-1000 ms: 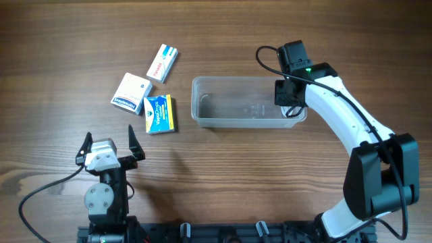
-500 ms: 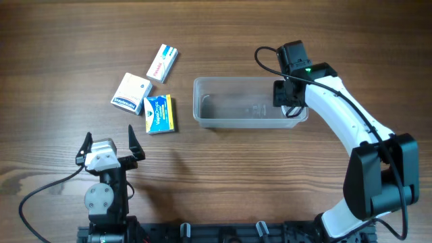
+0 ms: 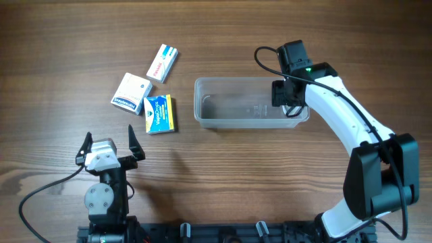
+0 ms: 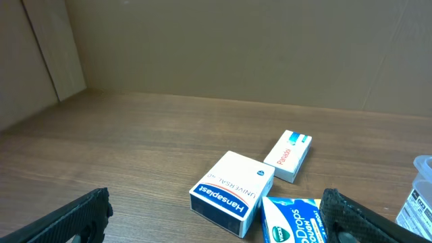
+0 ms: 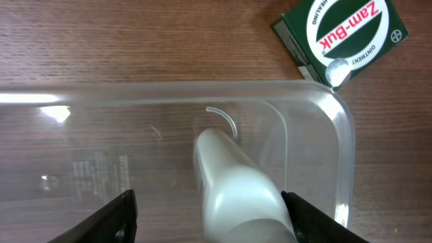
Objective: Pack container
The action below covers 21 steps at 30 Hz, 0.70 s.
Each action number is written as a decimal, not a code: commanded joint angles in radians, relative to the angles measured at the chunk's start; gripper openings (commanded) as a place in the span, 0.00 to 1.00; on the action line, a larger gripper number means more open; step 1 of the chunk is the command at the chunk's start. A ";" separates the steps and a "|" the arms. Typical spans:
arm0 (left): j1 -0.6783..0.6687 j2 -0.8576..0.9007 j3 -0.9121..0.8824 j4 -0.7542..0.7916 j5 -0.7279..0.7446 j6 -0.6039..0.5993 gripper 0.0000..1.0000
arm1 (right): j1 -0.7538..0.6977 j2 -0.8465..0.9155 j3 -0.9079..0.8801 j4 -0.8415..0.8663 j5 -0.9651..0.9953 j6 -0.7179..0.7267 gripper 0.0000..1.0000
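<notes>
nearest, the left gripper point(image 3: 109, 140) is held over the wooden surface point(image 3: 223, 175), jaws spread wide. beyond it three small boxes are grouped: a blue and yellow box point(image 3: 160, 114), a white and blue box point(image 3: 131, 93), a white box point(image 3: 163, 63). to their right the clear container point(image 3: 229, 102) is set on the surface. the right gripper point(image 3: 289, 100) is poised over its right end, jaws apart, with a white bottle point(image 5: 229, 175) standing upright inside between them. a green box point(image 5: 341, 37) is seen just outside that corner.
</notes>
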 commanded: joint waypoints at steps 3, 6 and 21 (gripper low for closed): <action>-0.005 -0.011 -0.007 0.003 -0.005 0.016 1.00 | 0.001 0.013 0.071 -0.005 -0.050 -0.009 0.69; -0.005 -0.011 -0.007 0.003 -0.005 0.016 1.00 | 0.000 0.010 0.076 -0.005 -0.048 -0.010 0.69; -0.005 -0.011 -0.007 0.003 -0.005 0.016 1.00 | 0.000 -0.083 0.077 0.018 0.097 -0.035 0.73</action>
